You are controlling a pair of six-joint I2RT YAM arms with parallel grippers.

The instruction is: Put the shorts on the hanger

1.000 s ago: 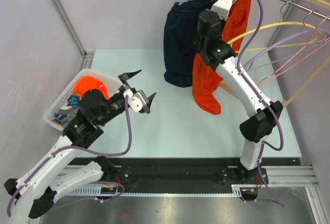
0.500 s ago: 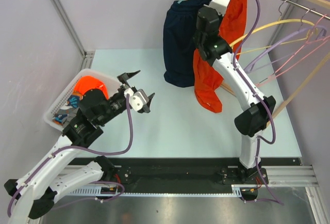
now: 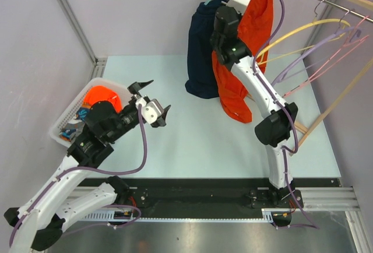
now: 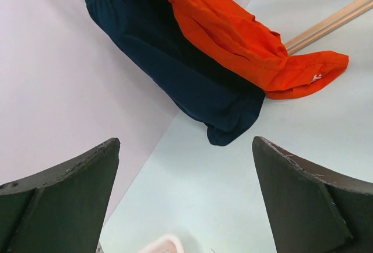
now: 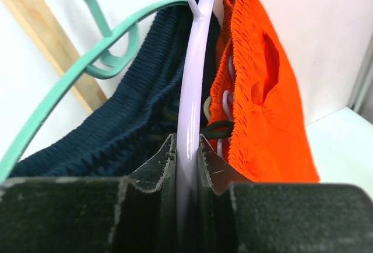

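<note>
Well, the pale table (image 3: pixel 192 142) lies under everything. Above its far edge the shorts (image 3: pixel 232 90) hang against the navy shorts (image 3: pixel 199 49), with their hem drooping low toward the tabletop. I judge the orange cloth to be light, limp and a little slick, so it would likely slump off a smooth arm. The gathered elastic waistband looks like the place to take it, because the bunching gives some bite. On my left the white basket (image 3: pixel 65 113) holds something orange (image 3: pixel 100 97) and a few small printed items I cannot make out. The hanger (image 5: pixel 190 78), thin and probably springy, runs up between the two waistbands, near a teal hanger (image 5: pixel 70 78). My right gripper (image 5: pixel 187 143) pinches that lavender strip. My left gripper (image 4: pixel 185 148) hovers over the table, fingers spread wide, holding nothing.
</note>
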